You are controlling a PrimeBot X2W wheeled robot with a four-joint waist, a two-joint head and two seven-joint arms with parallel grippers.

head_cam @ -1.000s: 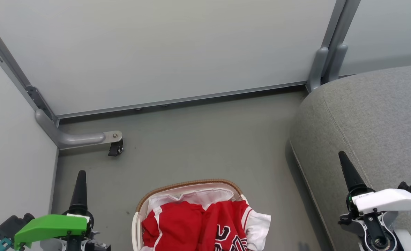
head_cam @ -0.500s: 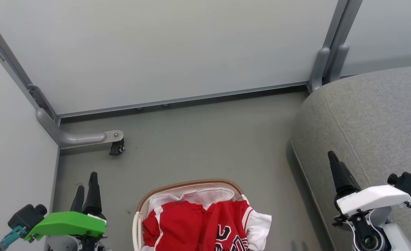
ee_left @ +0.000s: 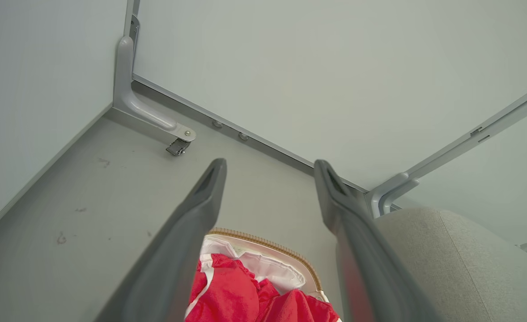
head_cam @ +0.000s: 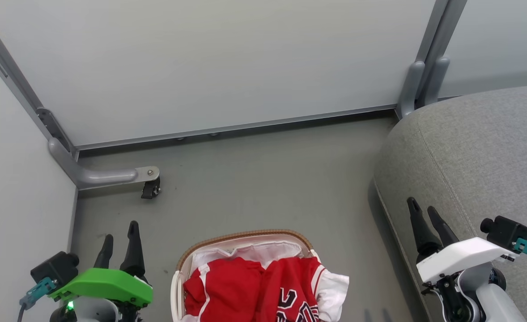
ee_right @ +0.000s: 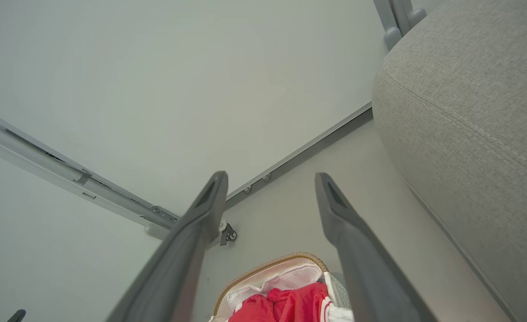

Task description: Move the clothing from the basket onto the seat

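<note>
Red jerseys with white trim (head_cam: 245, 290) lay heaped in the oval white brown-rimmed plastic basket (head_cam: 241, 234), near centre, between both arms. Judged the left gripper (head_cam: 120, 230) slightly nearer than the right gripper (head_cam: 421, 205); both had fingers spread, empty.

- The basket (head_cam: 241, 235) is oval and of white plastic, with a brown woven rim and a white cloth liner showing along its far side. It stands upright on the grey floor at the bottom centre of the head view, its near part cut off by the lower edge.
- The clothing (head_cam: 254, 290) is two red sports jerseys with white trim, crumpled together in the basket. The right one bears black-and-white numbers, and a white, red-striped part hangs over the right rim.
- The seat (head_cam: 478, 147) is a large grey fabric cushion with a rounded corner and stitched seams. It lies right of the basket, not touching it.
</note>
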